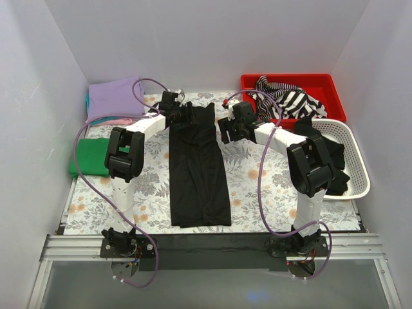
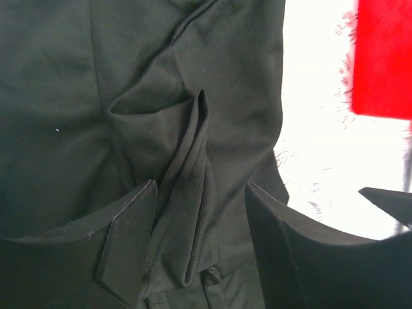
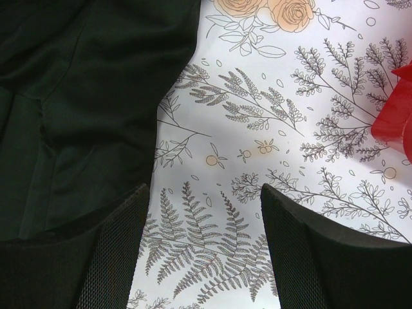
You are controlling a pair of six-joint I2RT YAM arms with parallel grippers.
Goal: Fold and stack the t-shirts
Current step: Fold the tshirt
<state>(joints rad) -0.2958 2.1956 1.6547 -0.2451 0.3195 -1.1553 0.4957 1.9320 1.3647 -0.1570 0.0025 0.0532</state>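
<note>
A black t-shirt [image 1: 198, 167] lies as a long narrow strip down the middle of the floral table cover [image 1: 251, 174]. My left gripper [image 1: 187, 114] is low over its far left end. In the left wrist view the jaws [image 2: 201, 187] stand apart, and a raised ridge of the black fabric [image 2: 193, 161] runs between them, not pinched. My right gripper [image 1: 226, 132] hovers just right of the shirt's far end. It is open [image 3: 204, 190] over bare cloth, and the shirt's edge [image 3: 84, 84] lies to its left. Folded lavender [image 1: 114, 96] and green [image 1: 90, 156] t-shirts lie at the left.
Teal and pink fabric [image 1: 106, 120] peeks out under the lavender shirt. A red bin [image 1: 322, 87] with a striped garment [image 1: 286, 100] stands at the back right. A white basket [image 1: 357, 161] with dark clothes is beside the right arm. White walls enclose the table.
</note>
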